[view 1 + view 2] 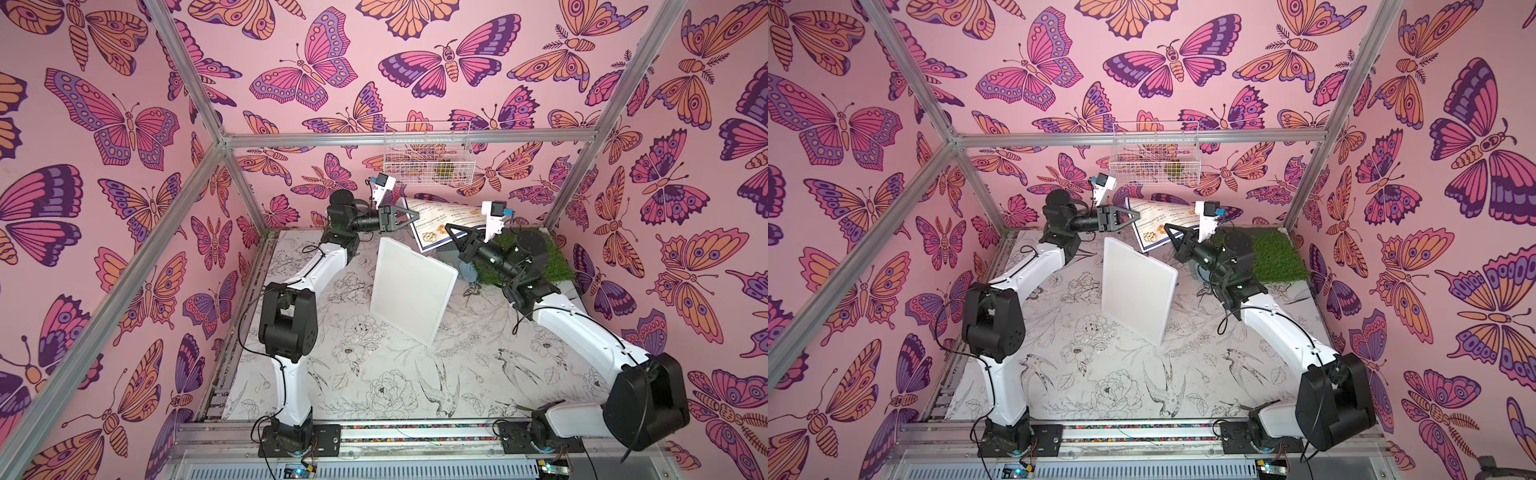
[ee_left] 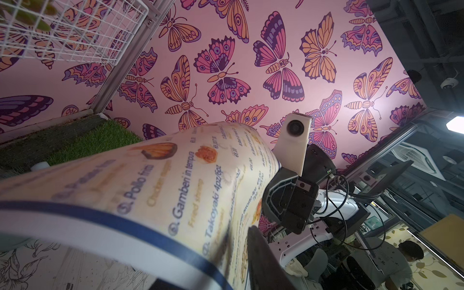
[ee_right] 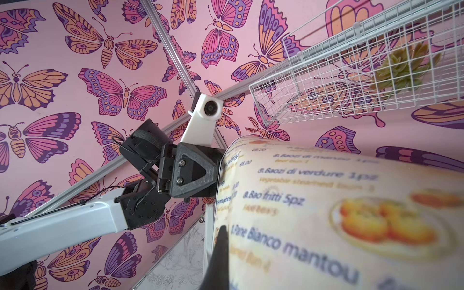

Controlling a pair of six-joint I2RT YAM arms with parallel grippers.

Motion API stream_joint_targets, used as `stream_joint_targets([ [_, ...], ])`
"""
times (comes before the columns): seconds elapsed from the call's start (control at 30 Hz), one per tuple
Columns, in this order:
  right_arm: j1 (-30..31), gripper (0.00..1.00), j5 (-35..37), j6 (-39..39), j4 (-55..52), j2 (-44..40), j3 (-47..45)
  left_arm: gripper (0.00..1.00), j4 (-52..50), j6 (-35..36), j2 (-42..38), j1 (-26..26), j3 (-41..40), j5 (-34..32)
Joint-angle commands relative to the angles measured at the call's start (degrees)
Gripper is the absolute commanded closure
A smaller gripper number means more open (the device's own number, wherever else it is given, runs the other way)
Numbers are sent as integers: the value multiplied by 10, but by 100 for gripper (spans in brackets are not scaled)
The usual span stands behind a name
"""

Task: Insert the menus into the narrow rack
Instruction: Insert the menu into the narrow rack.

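The menu (image 1: 434,218) (image 1: 1152,232) hangs curled in the air over the back of the table, printed side up. My right gripper (image 1: 448,228) (image 1: 1167,228) is shut on its near right edge; one dark finger (image 3: 221,251) lies against the sheet (image 3: 326,213). My left gripper (image 1: 417,216) (image 1: 1138,216) is at the menu's left end. Its fingers (image 2: 263,261) are closed at the tips, with the curled sheet's edge pinched between them. The narrow rack (image 1: 411,291) (image 1: 1136,291), a flat white slab, stands tilted on the table just in front of and below the menu.
A white wire basket (image 1: 428,153) holding a green plant hangs on the back wall above the menu. A green grass mat (image 1: 544,257) covers the back right corner under the right arm. Aluminium frame posts (image 1: 249,195) bound the cell.
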Motion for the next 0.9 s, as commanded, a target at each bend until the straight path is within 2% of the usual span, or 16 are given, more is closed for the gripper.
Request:
stream_joint_targets([
  [0.0,3,100,-7,8,16,0,-5,65,20,-4,-2,4,-13,2],
  [0.87,3,100,7,-14,-29,-39,-28,65,46,-20,-11,4,-28,0],
])
